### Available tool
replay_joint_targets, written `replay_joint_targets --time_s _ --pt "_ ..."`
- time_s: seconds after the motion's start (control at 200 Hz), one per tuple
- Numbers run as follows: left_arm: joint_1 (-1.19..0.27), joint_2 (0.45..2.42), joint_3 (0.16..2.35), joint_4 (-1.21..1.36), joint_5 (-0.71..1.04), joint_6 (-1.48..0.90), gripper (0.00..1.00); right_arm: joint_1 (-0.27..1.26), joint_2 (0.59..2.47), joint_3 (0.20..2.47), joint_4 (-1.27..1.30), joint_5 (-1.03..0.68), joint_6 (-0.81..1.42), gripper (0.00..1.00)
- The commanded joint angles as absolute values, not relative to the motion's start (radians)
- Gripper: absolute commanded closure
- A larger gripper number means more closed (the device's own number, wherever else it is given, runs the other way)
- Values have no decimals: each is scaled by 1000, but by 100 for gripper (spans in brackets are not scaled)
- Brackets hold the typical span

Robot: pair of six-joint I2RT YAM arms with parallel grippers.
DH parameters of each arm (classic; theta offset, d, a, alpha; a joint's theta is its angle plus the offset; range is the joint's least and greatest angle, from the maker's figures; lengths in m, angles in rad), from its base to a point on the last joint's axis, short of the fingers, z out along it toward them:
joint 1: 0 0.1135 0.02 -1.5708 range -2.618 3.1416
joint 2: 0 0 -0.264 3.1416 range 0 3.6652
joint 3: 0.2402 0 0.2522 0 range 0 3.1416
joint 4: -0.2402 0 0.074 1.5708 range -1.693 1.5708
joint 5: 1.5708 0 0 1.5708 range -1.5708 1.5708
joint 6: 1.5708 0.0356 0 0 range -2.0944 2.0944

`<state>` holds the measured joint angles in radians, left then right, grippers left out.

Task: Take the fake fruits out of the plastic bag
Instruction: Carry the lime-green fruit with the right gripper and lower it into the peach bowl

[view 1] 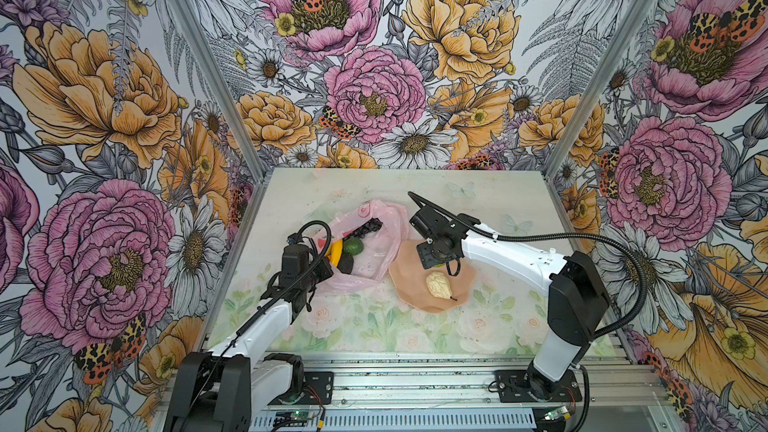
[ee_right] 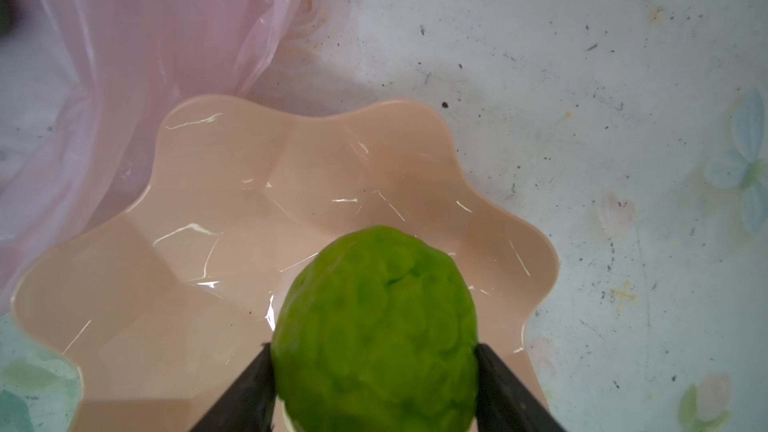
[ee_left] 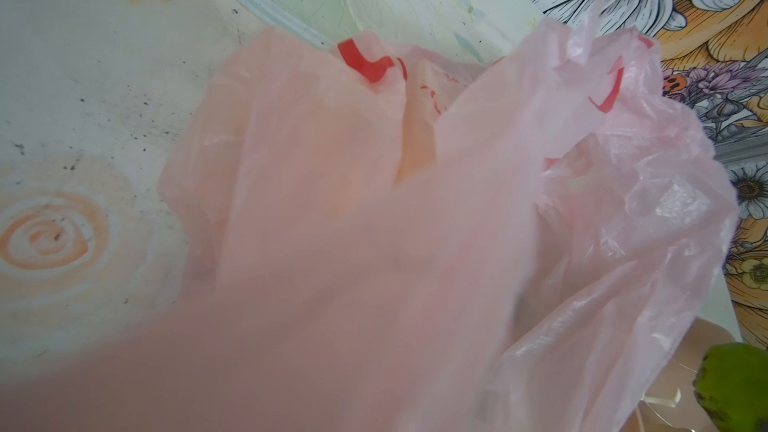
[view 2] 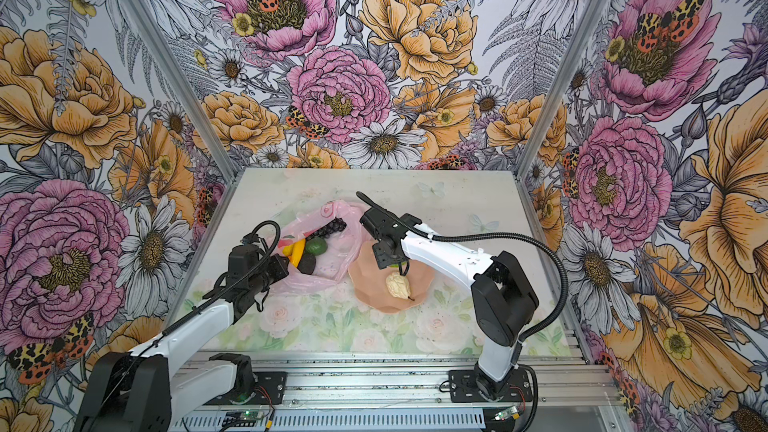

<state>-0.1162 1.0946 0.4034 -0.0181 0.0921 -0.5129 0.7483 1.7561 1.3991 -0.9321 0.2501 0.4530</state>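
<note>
We are pinching a bumpy green plastic fruit (ee_right: 374,326) in our right gripper (ee_right: 372,351) above a peach wavy dish (ee_right: 208,209) holding one cream fruit (view 1: 438,284), others remaining in the crinkly pink plastic bag (view 1: 382,243) beside it.

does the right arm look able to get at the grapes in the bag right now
Not yet, probably: the right gripper is shut on a bumpy green fruit above the dish. Once empty, likely yes: the grape bunch lies exposed in the open plastic bag, near that arm.

Open front, crowded middle.
Pale floral table (view 1: 374,338) lies bare along its front; crinkly pink plastic bag (view 1: 374,259) touches peach wavy-edged dish (view 1: 462,280), cream bumpy fruit (view 1: 438,284) filling its near side, bumpy green fruit (ee_right: 374,326) hanging above.
</note>
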Motion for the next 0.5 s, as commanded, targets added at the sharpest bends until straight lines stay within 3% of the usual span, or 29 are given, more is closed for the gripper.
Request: replay_joint_targets --time_s 0.0,0.495 --pt "-127 1090 414 -5 72 -489 83 764 1779 1384 -912 233 479 30" --pt "-128 1088 416 -8 68 -488 83 787 1873 1391 -902 244 495 29"
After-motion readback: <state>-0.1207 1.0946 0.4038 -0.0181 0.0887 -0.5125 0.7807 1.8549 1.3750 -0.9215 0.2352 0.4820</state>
